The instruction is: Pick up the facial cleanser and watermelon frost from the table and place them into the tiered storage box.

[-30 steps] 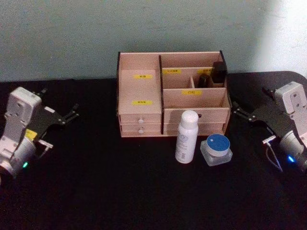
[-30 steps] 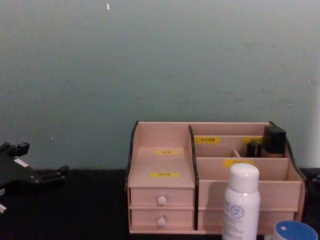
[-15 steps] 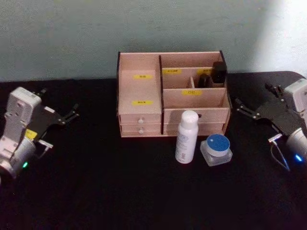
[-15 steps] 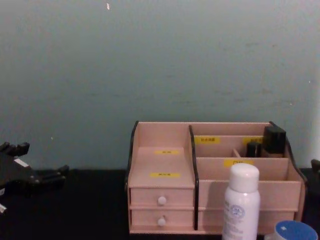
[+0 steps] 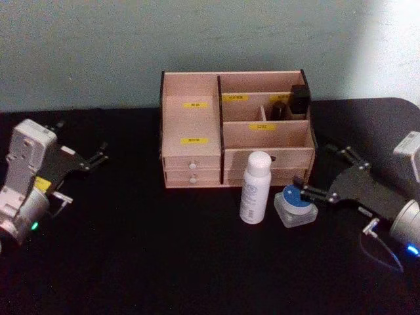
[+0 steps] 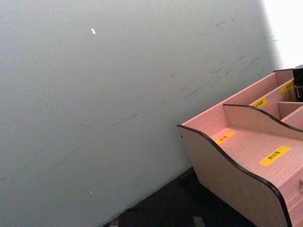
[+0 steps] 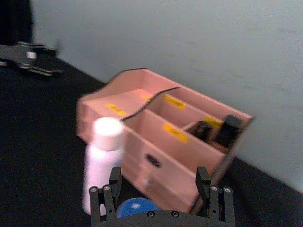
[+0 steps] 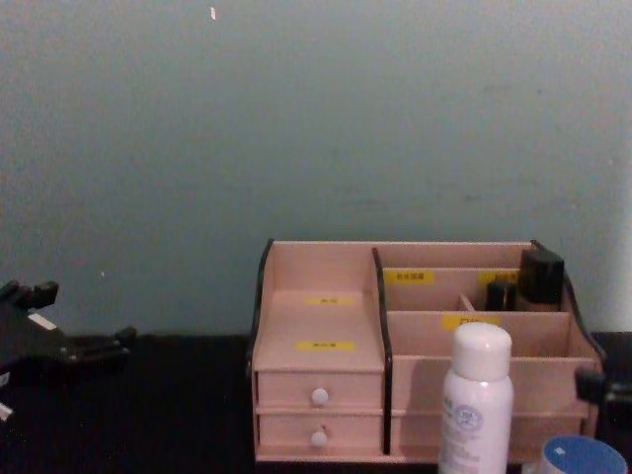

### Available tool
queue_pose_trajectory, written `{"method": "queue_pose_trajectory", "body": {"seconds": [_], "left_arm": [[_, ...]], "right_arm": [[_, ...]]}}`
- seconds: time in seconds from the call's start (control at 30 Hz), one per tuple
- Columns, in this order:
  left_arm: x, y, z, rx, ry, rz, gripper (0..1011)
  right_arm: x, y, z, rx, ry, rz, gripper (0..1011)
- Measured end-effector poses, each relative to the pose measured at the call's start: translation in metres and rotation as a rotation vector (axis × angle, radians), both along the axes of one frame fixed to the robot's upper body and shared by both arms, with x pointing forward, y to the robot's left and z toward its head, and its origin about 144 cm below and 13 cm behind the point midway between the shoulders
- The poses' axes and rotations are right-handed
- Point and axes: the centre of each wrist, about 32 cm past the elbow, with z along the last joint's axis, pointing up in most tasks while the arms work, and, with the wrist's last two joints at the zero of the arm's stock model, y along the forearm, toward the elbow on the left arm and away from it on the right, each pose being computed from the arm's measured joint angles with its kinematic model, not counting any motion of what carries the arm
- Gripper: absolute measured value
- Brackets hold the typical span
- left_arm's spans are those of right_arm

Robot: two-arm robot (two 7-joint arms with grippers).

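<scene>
Beside right end effector [image 5: 316,172]: watermelon frost [image 5: 293,201].

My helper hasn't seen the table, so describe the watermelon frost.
Find the pink wooden box by the wall. Before its right half stand two things: the frost is the squat blue-lidded jar beside the right gripper, not the tall white bottle.

Left hand [image 5: 79,140]: white boxy housing [image 5: 29,147], black fingers [image 5: 92,159], yellow sticker [image 5: 41,184], green light [image 5: 33,226]. Right hand [image 5: 323,172]: matching black build, blue light [image 5: 408,249], thin looping cable [image 5: 384,248].
</scene>
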Motion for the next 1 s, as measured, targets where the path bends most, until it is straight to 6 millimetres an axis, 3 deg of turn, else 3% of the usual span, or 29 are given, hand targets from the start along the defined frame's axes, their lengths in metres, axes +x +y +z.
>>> {"method": "queue_pose_trajectory", "body": {"seconds": [0.23,1.0], "left_arm": [[0.0,0.0,0.0,0.0,0.0,0.0,1001],[0.0,0.0,0.0,0.0,0.0,0.0,1001]], "right_arm": [[0.001,0.004,-0.005,0.038,0.068,0.1,1002],[0.039,0.03,-0.027,0.106,0.182,0.214,1003]]}}
